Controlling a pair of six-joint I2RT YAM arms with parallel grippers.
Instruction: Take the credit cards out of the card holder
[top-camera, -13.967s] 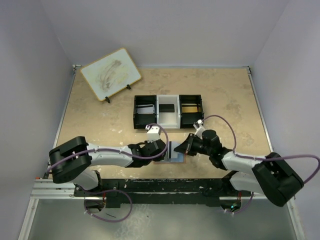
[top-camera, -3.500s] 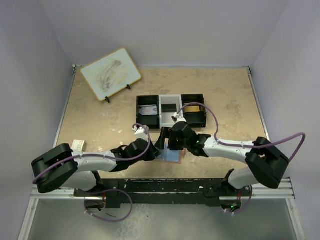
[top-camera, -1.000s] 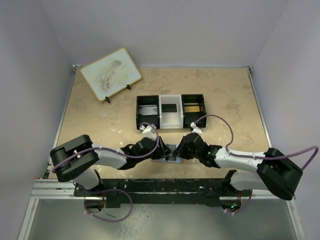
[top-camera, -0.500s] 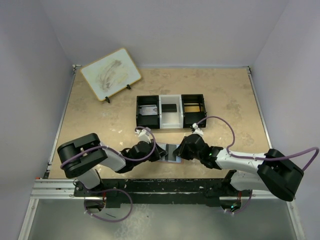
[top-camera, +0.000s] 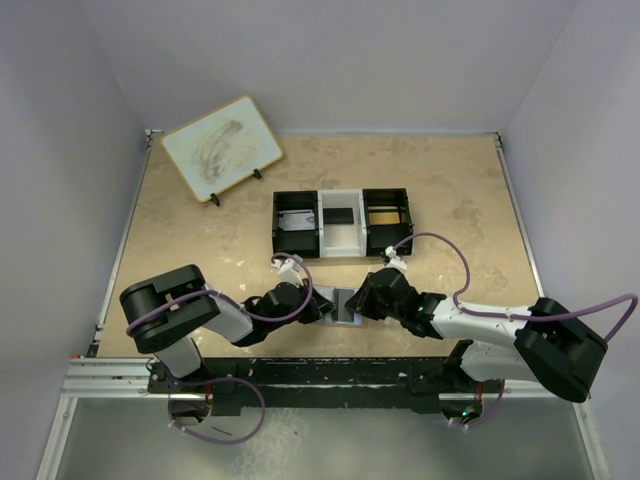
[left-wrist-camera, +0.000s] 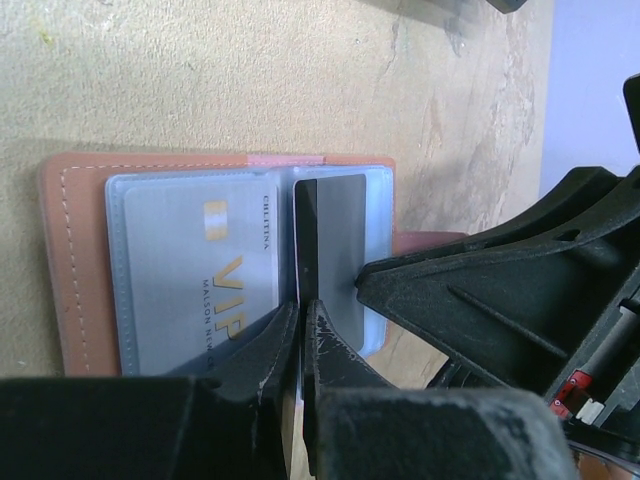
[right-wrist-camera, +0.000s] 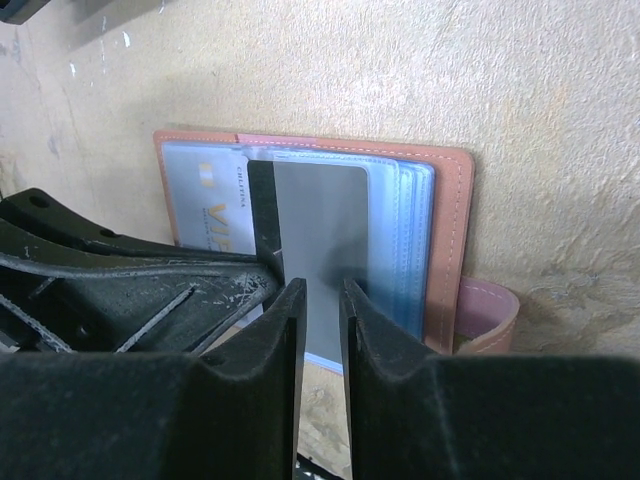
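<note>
Holder (top-camera: 343, 303) lies open and flat on the bench (left-wrist-camera: 200, 70), close in front of the arm bases, between both hands. Left hand (left-wrist-camera: 298, 345) is clenched, fingertips together on the near edge of the dark card (left-wrist-camera: 335, 230). I read that as a pinch to draw it out. I cannot tell how far it sits in its sleeve. Right hand (right-wrist-camera: 318, 300) has its fingers narrowly apart and grips nothing. Its tips are down at that card's other side, likely pinning the holder against the pull. VIP card (left-wrist-camera: 190, 260) sits sleeved on the other page. Risk: the holder drags along.
</note>
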